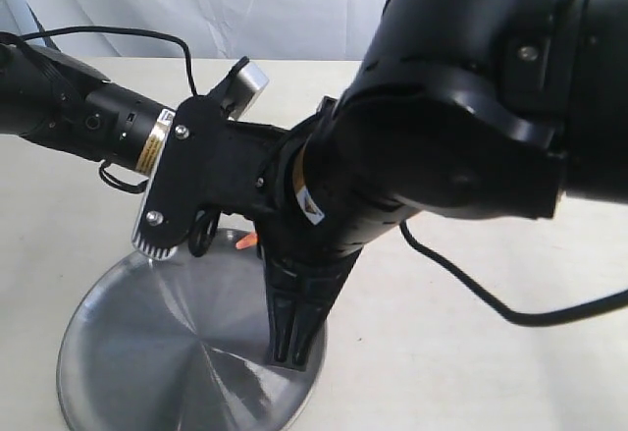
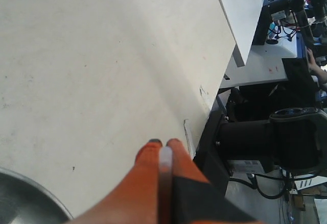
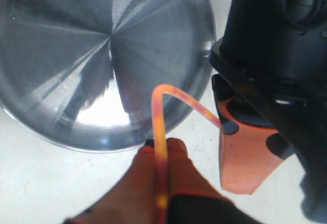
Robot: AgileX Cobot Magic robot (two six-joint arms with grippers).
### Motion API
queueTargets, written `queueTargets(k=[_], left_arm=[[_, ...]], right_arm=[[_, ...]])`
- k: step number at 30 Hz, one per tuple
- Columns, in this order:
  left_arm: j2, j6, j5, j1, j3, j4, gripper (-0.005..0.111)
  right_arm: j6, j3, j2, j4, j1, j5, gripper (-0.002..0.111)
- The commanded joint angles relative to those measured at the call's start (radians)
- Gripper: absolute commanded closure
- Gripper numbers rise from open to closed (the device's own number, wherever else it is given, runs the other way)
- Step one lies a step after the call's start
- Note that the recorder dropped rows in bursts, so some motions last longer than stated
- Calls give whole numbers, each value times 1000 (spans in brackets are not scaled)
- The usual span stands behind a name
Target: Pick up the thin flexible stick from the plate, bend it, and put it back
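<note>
Grips the thin flexible stick [image 3: 176, 94] at both ends, one end in each gripper; pinches the near end in the right gripper [image 3: 161, 143], with orange pads [image 3: 143, 178] squeezed flat together and the red-orange rod running along the seam between them; leaves those fingertips right at the rim of the plate [image 3: 76, 30], runs out over the shiny metal, turns in a tight hook and slopes back past the rim to the left gripper [image 2: 164, 145]; ends there against a broad orange pad under a black housing; looks sharply bent rather than straight; cannot tell whether the arch touches the metal or hangs just above it; in the left wrist view, shows that gripper likewise clamped tight, with a pale whitish strip of the stick caught in the seam between two orange fingertips; catches only a curved sliver of the plate at the corner of that view, beside the pale table [image 2: 102, 55]; in the exterior view, hides nearly all of the grip behind the bulky black right arm [image 1: 461, 107] in the foreground; reveals one black finger [image 1: 294, 323] pointing down over the right edge of the plate, and a small orange fleck [image 1: 245, 240] just left of it, too small to tell pad from stick; brings the left arm [image 1: 78, 112] in from the left, with its silver wrist camera [image 1: 245, 82] tilted above the plate.
</note>
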State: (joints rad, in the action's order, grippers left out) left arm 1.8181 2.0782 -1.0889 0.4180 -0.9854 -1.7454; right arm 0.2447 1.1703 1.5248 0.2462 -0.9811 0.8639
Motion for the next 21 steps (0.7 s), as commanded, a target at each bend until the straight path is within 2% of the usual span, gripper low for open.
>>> queueTargets(k=[1, 21], left_arm=[[3, -3, -28, 10, -2, 10, 107], [3, -38, -27, 24, -2, 27, 107]], right_arm=[[-21, 1, -7, 15, 4, -29, 108], [-182, 1, -7, 4, 4, -48, 108]])
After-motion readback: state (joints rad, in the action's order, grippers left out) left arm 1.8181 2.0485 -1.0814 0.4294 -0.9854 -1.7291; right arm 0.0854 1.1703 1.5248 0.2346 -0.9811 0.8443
